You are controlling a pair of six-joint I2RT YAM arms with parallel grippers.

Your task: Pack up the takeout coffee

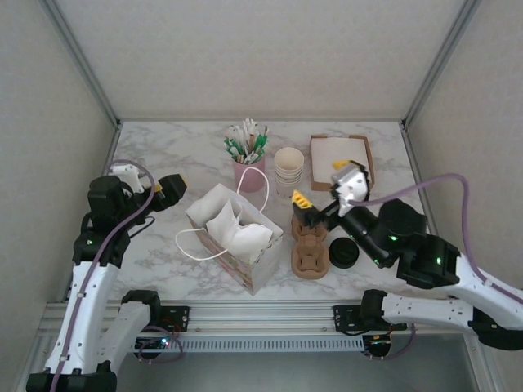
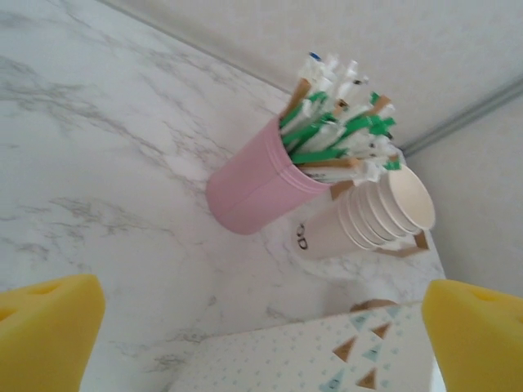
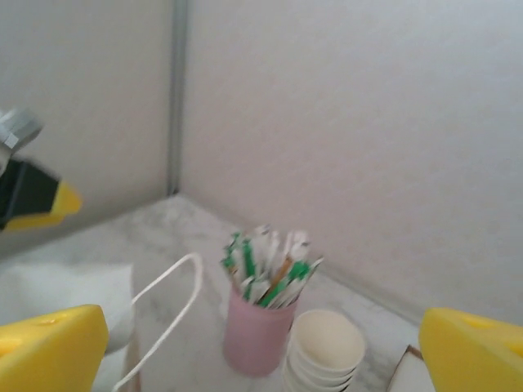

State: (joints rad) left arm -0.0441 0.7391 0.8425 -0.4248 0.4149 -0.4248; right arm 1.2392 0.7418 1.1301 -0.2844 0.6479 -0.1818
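Top view: we log one takeout coffee [image 1: 344, 253], dark with a black lid, standing right of the paper bag [image 1: 237, 235], just past what looks like one pulp carrier [image 1: 310, 247]. Both wrist views give us, behind the bag, one pink cup [image 2: 257, 184] of wrapped sticks beside one stack of cream cups [image 2: 368, 216]. Left gripper [image 1: 166, 189] and right gripper [image 1: 321, 183] both gape wide, holding nothing.

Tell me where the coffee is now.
In the top view, the coffee stands on the right side, near the front, just right of the brown carrier.
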